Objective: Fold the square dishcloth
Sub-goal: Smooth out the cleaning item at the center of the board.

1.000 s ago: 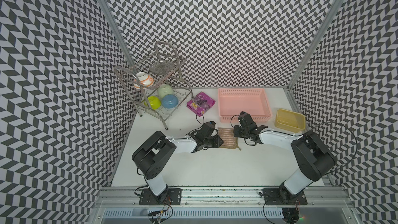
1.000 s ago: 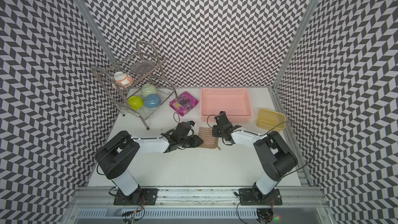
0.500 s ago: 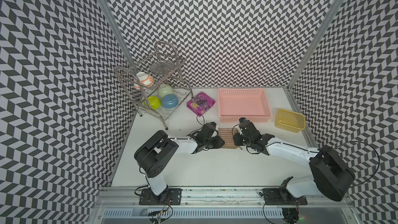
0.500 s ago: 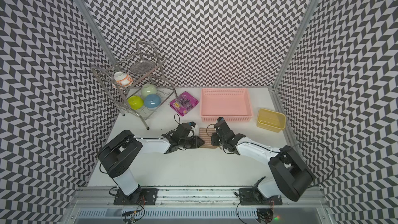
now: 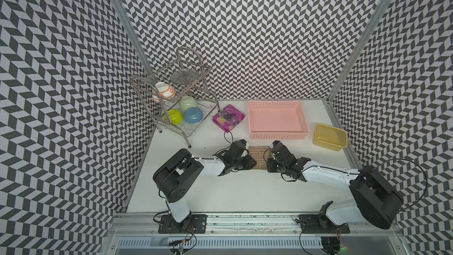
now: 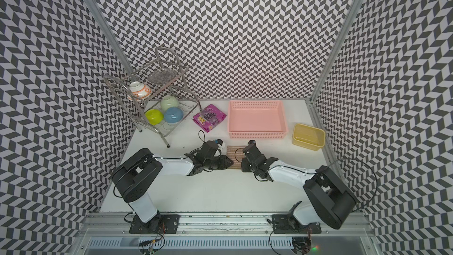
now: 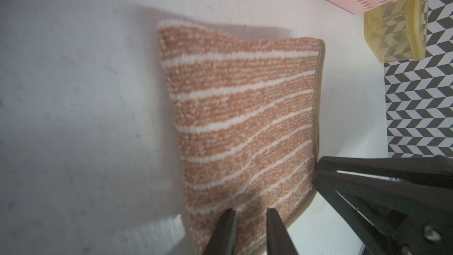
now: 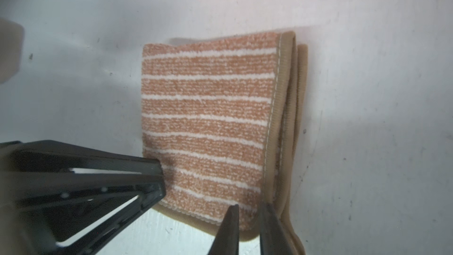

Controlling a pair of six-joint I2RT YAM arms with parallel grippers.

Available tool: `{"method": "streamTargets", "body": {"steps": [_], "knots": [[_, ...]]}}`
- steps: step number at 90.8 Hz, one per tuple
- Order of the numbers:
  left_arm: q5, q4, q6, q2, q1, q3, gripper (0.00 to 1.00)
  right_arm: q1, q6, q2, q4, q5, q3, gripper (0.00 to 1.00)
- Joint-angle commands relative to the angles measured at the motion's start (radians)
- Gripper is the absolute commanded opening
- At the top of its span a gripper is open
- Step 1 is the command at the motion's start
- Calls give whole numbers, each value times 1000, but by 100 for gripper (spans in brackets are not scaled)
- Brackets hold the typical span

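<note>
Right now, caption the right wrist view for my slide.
Folded square dishcloth on white table, right gripper over one corner, left gripper over another.

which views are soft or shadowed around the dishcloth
Left wrist view: the square dishcloth looks soft, with a broad shadow on the table beside it; right wrist view: its stripes are crisper; both top views: sharp and evenly lit, but the cloth is tiny.

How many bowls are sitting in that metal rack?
4. A white-and-orange bowl lies on the wire rack's upper shelf. On the lower shelf sit a pale green bowl, a lime bowl and a blue bowl. None seems hidden.
</note>
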Motion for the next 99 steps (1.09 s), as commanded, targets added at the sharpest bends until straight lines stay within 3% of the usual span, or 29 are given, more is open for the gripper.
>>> {"method": "streamTargets", "body": {"steps": [1, 34, 65, 99], "knots": [[-4, 5, -4, 3, -3, -7, 27, 2, 11, 30, 37, 37, -5, 15], [-60, -45, 32, -51, 55, 108, 27, 0, 9, -9, 44, 52, -10, 12], [-51, -64, 84, 78, 69, 224, 26, 0, 15, 0, 61, 45, -19, 12], [-51, -36, 98, 154, 93, 241, 26, 0, 19, 2, 67, 44, -33, 12]]}}
